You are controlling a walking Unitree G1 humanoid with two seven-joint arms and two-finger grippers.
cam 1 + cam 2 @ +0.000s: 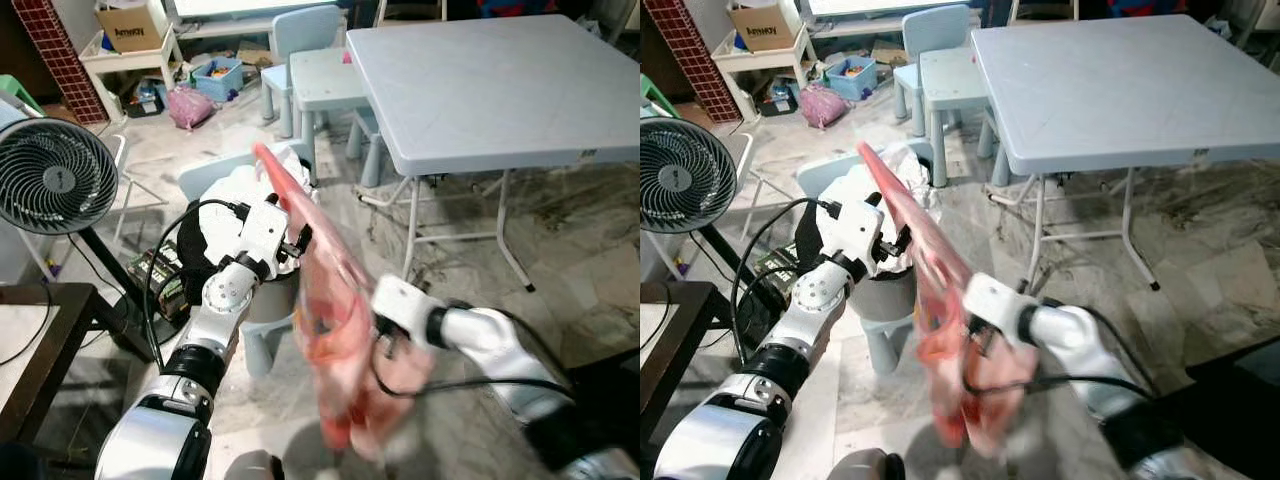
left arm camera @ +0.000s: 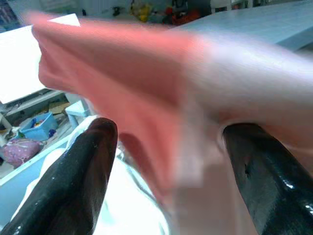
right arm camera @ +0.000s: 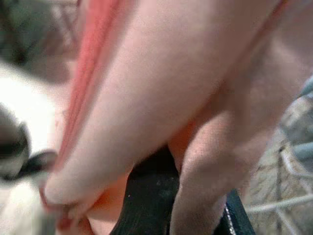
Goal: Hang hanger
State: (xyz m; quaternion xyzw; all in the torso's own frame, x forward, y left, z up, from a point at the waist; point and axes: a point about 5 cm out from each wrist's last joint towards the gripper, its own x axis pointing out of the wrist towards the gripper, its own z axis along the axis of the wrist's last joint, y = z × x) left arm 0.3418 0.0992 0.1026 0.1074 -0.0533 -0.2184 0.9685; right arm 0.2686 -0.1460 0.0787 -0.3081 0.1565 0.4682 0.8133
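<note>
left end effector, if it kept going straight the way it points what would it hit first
Most likely the pink garment: in the left wrist view it drapes right across the left end effector, between its spread fingers. Motion blur leaves depth unclear.

Marble floor [image 1: 590, 250]; grey folding table [image 1: 480, 80]; pale blue child's chair [image 1: 300, 40]; black fan [image 1: 50, 180]

Both arms reach forward, left tool [image 1: 300, 238] spread wide, right tool [image 1: 385, 335] lower.
</note>
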